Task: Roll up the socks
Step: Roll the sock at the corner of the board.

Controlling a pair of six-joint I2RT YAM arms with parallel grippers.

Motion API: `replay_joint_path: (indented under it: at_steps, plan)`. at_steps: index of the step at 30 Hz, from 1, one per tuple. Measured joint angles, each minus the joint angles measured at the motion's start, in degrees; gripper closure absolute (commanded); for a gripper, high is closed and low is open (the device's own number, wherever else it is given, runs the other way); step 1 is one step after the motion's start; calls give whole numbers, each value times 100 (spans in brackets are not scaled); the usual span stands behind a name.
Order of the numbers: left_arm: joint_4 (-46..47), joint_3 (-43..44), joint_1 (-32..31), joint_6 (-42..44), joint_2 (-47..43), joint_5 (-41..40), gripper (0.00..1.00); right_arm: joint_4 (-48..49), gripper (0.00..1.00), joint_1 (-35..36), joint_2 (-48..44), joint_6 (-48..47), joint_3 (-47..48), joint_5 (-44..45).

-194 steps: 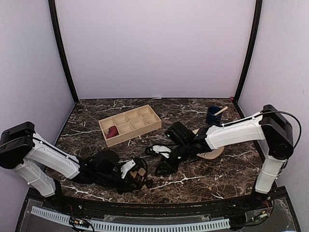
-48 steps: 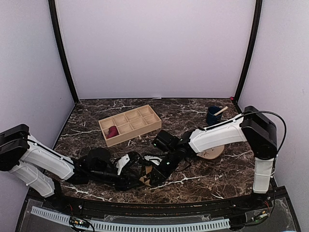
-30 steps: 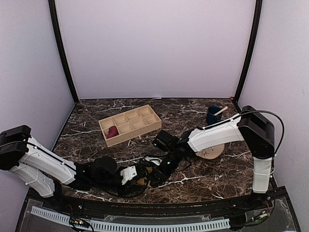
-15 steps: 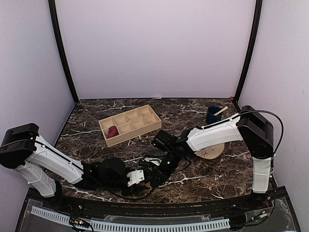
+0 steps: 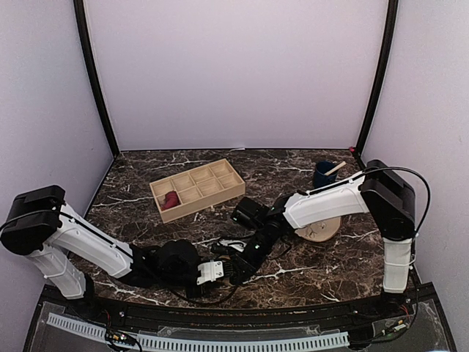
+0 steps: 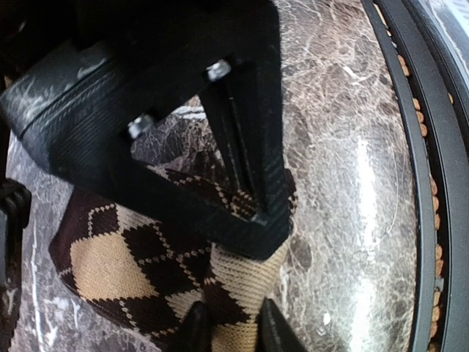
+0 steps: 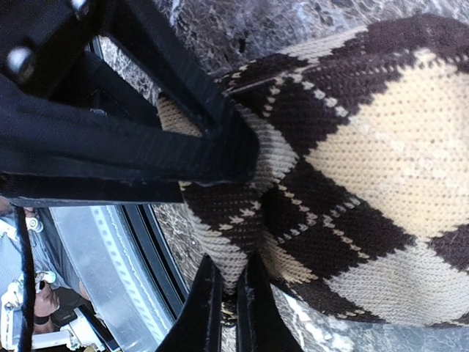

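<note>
The dark brown and tan argyle sock [image 6: 124, 271] lies flat on the marble near the front edge. In the top view both gripper heads cover it. My left gripper [image 6: 233, 331] [image 5: 214, 271] pinches the sock's tan ribbed edge, with fabric filling the gap between its fingers. From the opposite side, my right gripper [image 7: 231, 293] [image 5: 238, 265] is shut on a fold of the same sock [image 7: 366, 169]. The two gripper heads nearly touch. The maroon-red sock [image 5: 170, 199] sits bunched in a compartment of the wooden tray [image 5: 220, 192].
The divided wooden tray stands at the back left. A dark blue cup [image 5: 323, 174] with a stick in it is at the back right. A round wooden plate [image 5: 325, 232] lies under the right forearm. The black front rail [image 6: 410, 169] runs close beside the sock.
My left gripper has turned almost on the spot at the front edge beside the right gripper, and its jaws have narrowed onto the sock. The right gripper has kept its hold.
</note>
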Motion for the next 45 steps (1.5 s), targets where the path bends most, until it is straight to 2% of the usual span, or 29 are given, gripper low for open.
replay_joint_path:
  at_steps: [7,8,14,18,32,39,45]
  plan:
    - [-216,210,0,2,131,0,100,-87,100,-37,0,-46,0,2]
    - [-245,236,0,2,142,0,100,-105,99,-46,0,-46,0,2]
    - [-356,308,0,-24,153,15,100,-101,75,-52,0,-15,-2,11]
    - [-417,341,0,-92,155,59,100,72,69,-68,-26,68,-85,22]
    - [-535,354,229,-433,116,527,100,837,67,-295,-734,391,-1088,83]
    - [-909,518,586,-625,103,1154,100,1541,67,-313,-1399,511,-1755,501]
    - [-1471,920,973,-765,284,1812,100,2100,67,-188,-1991,457,-2330,1263]
